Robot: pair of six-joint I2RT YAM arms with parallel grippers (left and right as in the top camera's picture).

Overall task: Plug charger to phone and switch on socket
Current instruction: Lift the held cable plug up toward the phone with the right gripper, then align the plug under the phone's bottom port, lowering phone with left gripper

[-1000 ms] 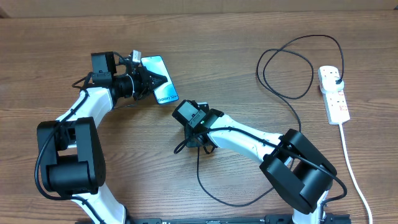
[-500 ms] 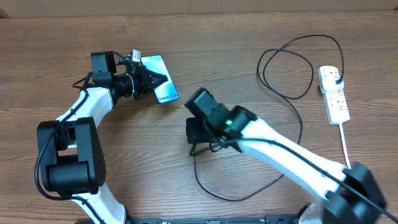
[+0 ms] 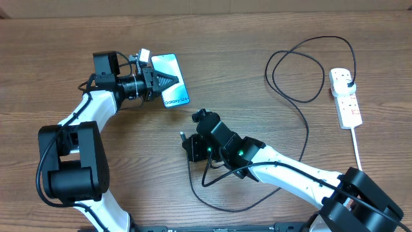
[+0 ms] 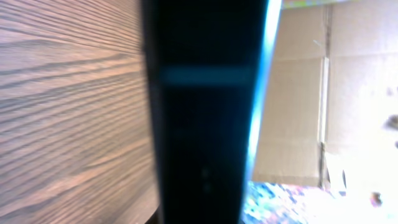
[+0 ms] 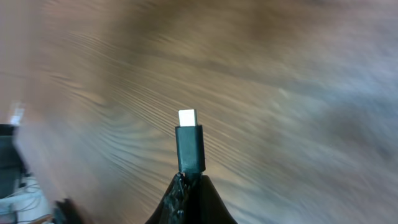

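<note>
The phone (image 3: 176,96), pale blue screen with dark text, is held off the table at the back left, with my left gripper (image 3: 168,81) shut on it. In the left wrist view its dark edge (image 4: 199,124) fills the middle and hides the jaws. Near the table's middle my right gripper (image 3: 187,142) is shut on the charger's small connector tip (image 3: 183,136), a short way in front of the phone. The right wrist view shows the tip (image 5: 189,146) standing out of the closed fingertips (image 5: 208,199). The thin black cable (image 3: 308,132) loops right to its plug (image 3: 348,80) in the white socket strip (image 3: 348,106).
The cable (image 3: 212,205) makes a loop on the table just in front of the right gripper and another at the back right (image 3: 296,71). The strip's thick white cord (image 3: 364,174) runs toward the front right. A cardboard wall (image 4: 298,93) stands behind the table.
The right arm swung up and to the left with the connector, dragging the cable loop along. The left gripper shifted the phone slightly to the right.
</note>
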